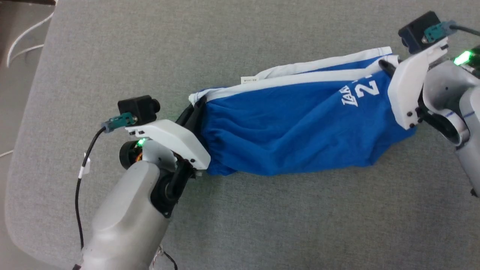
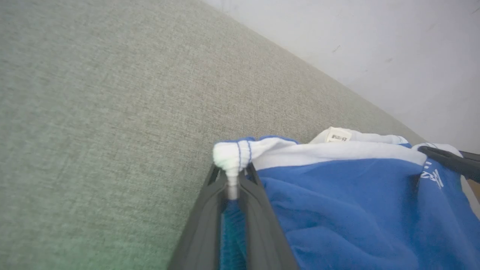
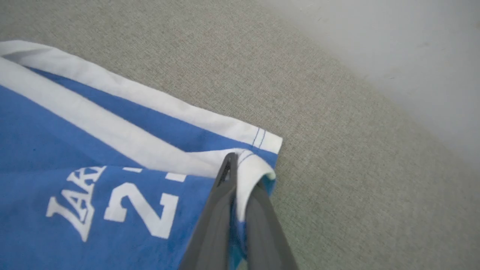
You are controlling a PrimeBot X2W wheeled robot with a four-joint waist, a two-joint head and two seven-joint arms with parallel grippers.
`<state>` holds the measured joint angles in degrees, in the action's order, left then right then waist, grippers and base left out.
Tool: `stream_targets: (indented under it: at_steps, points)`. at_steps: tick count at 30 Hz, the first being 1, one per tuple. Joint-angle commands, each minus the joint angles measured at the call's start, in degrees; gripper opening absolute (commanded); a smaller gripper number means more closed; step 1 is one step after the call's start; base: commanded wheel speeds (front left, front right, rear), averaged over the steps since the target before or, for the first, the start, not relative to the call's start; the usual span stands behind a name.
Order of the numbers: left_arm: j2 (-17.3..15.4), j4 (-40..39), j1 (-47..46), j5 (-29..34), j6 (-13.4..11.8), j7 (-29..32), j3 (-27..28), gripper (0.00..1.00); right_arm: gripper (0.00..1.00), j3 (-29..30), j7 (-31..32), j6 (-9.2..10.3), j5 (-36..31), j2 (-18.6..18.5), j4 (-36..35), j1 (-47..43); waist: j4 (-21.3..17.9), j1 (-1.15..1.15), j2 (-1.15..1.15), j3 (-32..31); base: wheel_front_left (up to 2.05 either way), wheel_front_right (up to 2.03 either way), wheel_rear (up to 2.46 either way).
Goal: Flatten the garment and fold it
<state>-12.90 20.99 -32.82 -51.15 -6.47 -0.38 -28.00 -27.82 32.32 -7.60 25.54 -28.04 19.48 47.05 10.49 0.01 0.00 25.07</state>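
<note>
The bright blue shorts hang stretched between my two grippers above the grey table, white hem trim along the far side, white lettering and the number "2" near the right end. My left gripper is shut on the bunched white corner at the left end. My right gripper is shut on the white trimmed corner at the right end. A small white tag sticks up at the far edge. The gathered waistband sags at the left end.
The grey fabric-covered table spreads under and around the shorts. Its rounded left edge borders a floor with white cables. A pale wall runs beyond the table's far edge.
</note>
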Motion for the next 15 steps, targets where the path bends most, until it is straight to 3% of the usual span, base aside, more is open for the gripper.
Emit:
stream_targets:
  at_steps: [1, 2, 3, 4, 10, 15]
  points:
    - [0.46, 0.8, -0.98, 0.3, 0.69, -0.34, -0.22, 0.43, 0.0, -0.54, -0.68, 0.11, 0.36, 0.4, 1.22, 1.39, 0.1, -0.01, 0.0, 0.22, 0.0, 0.0, 0.0]
    - [0.77, 1.33, -1.1, 0.18, 0.89, -0.45, -0.3, 1.0, 0.05, -0.86, -1.48, 0.11, 0.25, 0.63, 2.25, 2.15, 0.07, -0.01, 0.0, 0.18, 0.0, 0.0, 0.0]
    - [1.07, 1.78, -1.15, -0.02, 1.17, -0.5, -0.39, 1.0, 0.8, -1.21, -2.37, 0.11, 0.26, 0.92, 3.21, 2.73, 0.03, -0.01, 0.0, 0.02, 0.0, 0.0, 0.0]
    - [1.29, 2.16, -1.07, -0.12, 1.44, -0.56, -0.56, 1.0, 1.0, -1.41, -3.16, 0.11, 0.4, 1.22, 4.31, 3.09, 0.01, -0.01, 0.0, -0.33, 0.0, 0.0, 0.0]
    - [0.9, 2.0, 1.99, -0.14, 2.26, -2.22, -1.01, 1.0, 1.0, -1.87, -7.95, 0.11, 2.62, 2.66, 7.3, 1.67, -0.17, -0.01, 0.0, -4.54, 0.0, 0.0, 0.0]
    - [-1.26, -2.29, 7.93, -0.17, 1.3, -3.64, -0.68, 1.0, 1.0, -0.15, -11.31, 0.11, 4.26, 2.53, 5.82, -3.56, -0.85, -0.01, 0.0, -9.4, 0.0, 0.0, 0.0]
